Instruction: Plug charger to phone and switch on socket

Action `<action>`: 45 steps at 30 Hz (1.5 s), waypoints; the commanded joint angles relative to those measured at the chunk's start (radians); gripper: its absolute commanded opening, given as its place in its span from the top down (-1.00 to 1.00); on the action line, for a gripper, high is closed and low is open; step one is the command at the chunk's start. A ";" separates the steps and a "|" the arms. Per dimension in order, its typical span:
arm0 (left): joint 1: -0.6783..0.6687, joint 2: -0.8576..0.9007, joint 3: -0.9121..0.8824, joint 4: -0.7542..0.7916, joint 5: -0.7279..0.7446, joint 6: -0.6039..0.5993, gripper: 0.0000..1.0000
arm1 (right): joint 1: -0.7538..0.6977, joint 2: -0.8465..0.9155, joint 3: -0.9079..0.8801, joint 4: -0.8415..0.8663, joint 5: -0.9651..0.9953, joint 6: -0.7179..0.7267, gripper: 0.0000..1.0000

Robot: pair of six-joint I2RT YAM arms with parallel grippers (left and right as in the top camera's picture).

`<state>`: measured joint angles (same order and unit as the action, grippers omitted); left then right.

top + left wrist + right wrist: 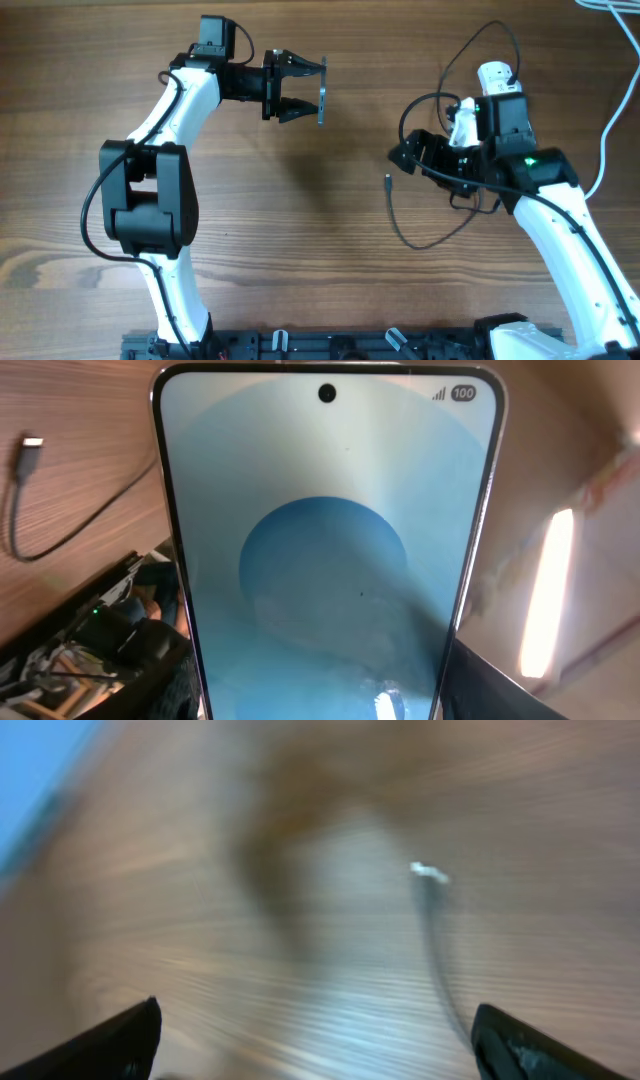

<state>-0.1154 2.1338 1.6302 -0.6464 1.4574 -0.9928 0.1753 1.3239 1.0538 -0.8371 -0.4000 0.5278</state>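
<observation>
My left gripper [300, 92] is shut on the phone [321, 91] and holds it on edge above the table at the upper middle. In the left wrist view the phone's cyan-teal screen [330, 550] fills the frame between my fingers. The charger, a thin black cable [420, 238], loops on the table, its plug tip [387, 181] lying free; the tip also shows in the left wrist view [30, 445] and, blurred, in the right wrist view [430, 873]. My right gripper [405, 155] is open and empty, just right of and above the tip. The socket [492, 82] shows only partly behind my right arm.
A thick white cord [612, 110] runs along the right edge of the table. The black arm base rail [330, 345] lies along the front edge. Bare wooden table [300, 250] lies between the arms.
</observation>
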 commanded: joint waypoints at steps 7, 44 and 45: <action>0.006 -0.036 0.021 0.031 -0.013 -0.165 -0.15 | 0.219 -0.006 0.207 -0.095 0.479 0.077 -0.99; 0.006 -0.036 0.021 0.053 0.040 -0.172 -0.20 | 0.529 0.569 0.859 -0.134 0.667 0.080 -0.27; 0.006 -0.036 0.021 0.053 0.048 -0.172 -0.20 | 0.529 0.569 0.859 -0.124 0.670 0.079 -0.14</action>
<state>-0.1154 2.1338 1.6302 -0.5976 1.4422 -1.1584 0.7017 1.8706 1.8896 -0.9779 0.2298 0.6014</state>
